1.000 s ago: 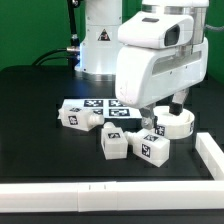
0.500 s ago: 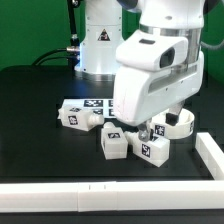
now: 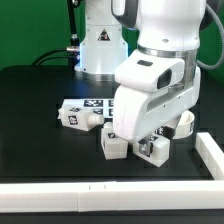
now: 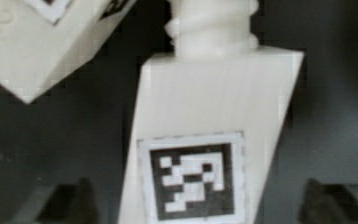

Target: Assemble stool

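My gripper hangs low over the cluster of white stool legs on the black table. In the wrist view a leg with a peg at its far end and a square tag lies lengthwise between my open jaws. The dark fingertips stand apart from both its sides. In the exterior view this leg shows just under the gripper. A second leg lies beside it and a third further to the exterior view's left. The round seat is mostly hidden behind the gripper.
The marker board lies flat behind the legs. A white rail runs along the table's front and another along the exterior view's right. The robot base stands at the back. Another leg's corner lies close beside the framed one.
My gripper has come down and shifted slightly toward the exterior view's left, from above the seat's edge to low over the legs. The parts have not moved.
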Robot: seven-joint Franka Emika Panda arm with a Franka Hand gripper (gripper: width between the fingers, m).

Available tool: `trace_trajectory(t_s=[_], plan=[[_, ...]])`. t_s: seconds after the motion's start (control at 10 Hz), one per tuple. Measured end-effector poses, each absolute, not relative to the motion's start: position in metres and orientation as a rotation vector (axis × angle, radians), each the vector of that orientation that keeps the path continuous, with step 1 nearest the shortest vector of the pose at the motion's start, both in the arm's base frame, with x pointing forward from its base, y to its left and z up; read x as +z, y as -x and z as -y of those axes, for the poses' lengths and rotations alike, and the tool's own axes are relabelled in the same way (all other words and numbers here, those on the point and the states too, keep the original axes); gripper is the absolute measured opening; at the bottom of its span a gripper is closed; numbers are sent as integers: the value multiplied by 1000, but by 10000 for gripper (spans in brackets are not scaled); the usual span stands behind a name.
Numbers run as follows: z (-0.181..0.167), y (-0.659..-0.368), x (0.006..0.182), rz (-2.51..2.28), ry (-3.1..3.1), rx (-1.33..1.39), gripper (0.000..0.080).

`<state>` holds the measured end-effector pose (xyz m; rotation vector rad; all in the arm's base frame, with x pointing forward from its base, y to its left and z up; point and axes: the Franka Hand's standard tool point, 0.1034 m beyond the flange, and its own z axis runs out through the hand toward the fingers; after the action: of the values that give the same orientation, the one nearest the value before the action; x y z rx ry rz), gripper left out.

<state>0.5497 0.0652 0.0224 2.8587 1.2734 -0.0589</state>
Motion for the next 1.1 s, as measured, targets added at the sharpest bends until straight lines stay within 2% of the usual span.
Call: trace_trajectory(t_s=[0.1,0.2,0.3,0.4,0.5,0.6,0.8,0.9,1.0,1.1], plan=[[-65,-549,22,-1274,-2859,-60,372],[-65,-550,22,-1274,-2859,-59,320],[-68,-550,25,-1251,-2866,-64,320],[-75,-553,41,-1243,-2864,-81,320],[-74,-558,67,-1238,-2854,-127,320],[-67,-564,88,-1224,-2861,-144,320],[-29,-564,114,-1380,-2784,-152,320],[1,-557,116,-1429,-2768,-163,320],[16,-554,113,-1441,-2768,-176,320],[16,-554,112,-1435,-2771,-179,321]])
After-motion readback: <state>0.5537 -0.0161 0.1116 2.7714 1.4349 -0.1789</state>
